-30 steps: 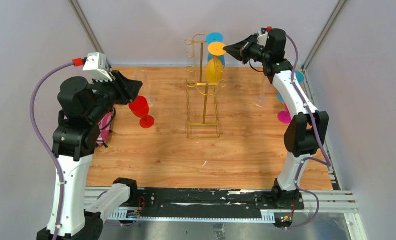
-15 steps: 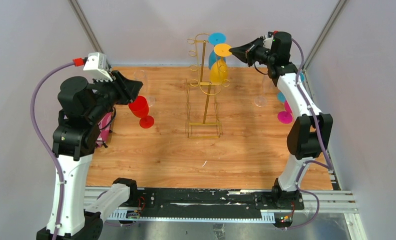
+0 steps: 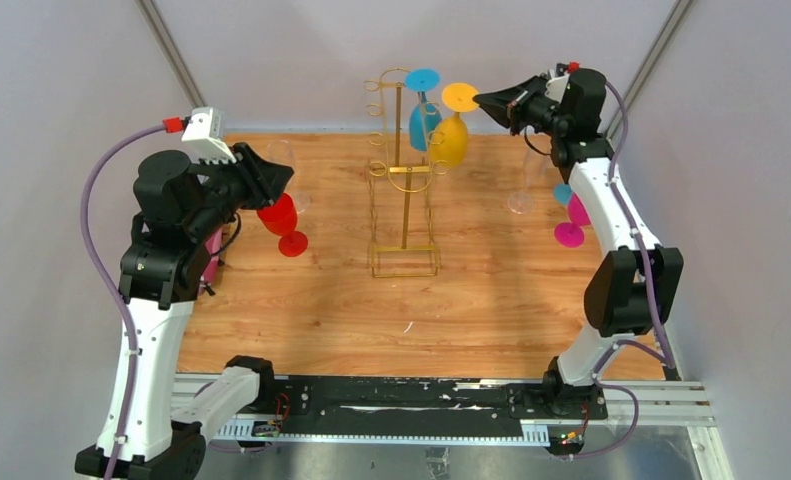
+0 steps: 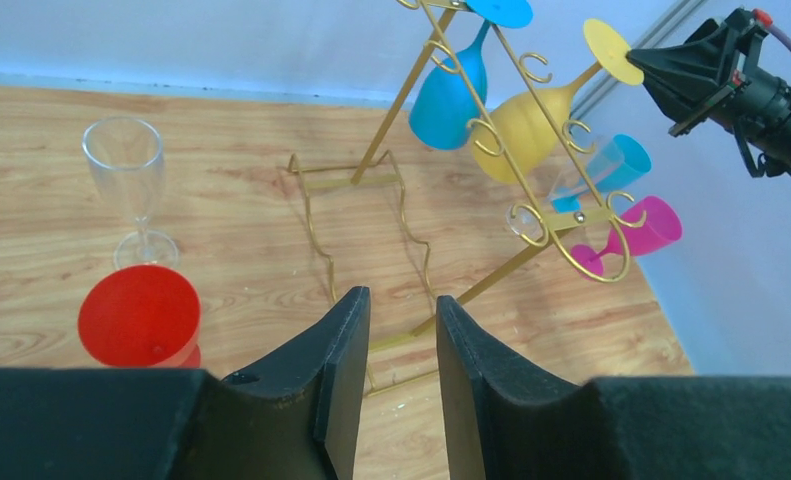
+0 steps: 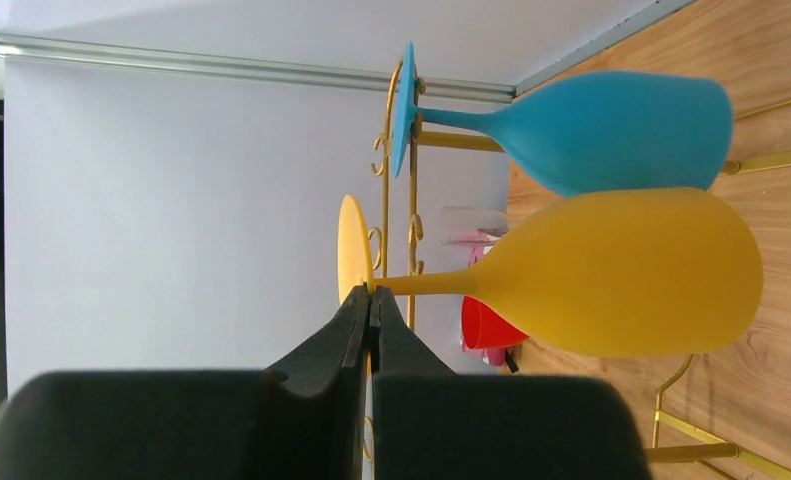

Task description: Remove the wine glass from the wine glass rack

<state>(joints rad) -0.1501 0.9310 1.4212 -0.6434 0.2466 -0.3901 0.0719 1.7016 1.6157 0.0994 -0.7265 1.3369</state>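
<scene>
L arm bent at elbow, upper link upright, wrist tipped fwd & down; left gripper holds nothing, fingers a narrow gap apart. R arm stretched high & far back, wrist pointing left; right gripper pinched tight on yellow wine glass foot rim.

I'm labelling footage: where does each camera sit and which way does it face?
Top external: above, behind both arms, fully seen, looking down on the table.
Left wrist: faces the wine glass rack; left gripper below.
Right wrist: rolled sideways, right gripper pinching the yellow wine glass foot.
All share rack and glass.
</scene>
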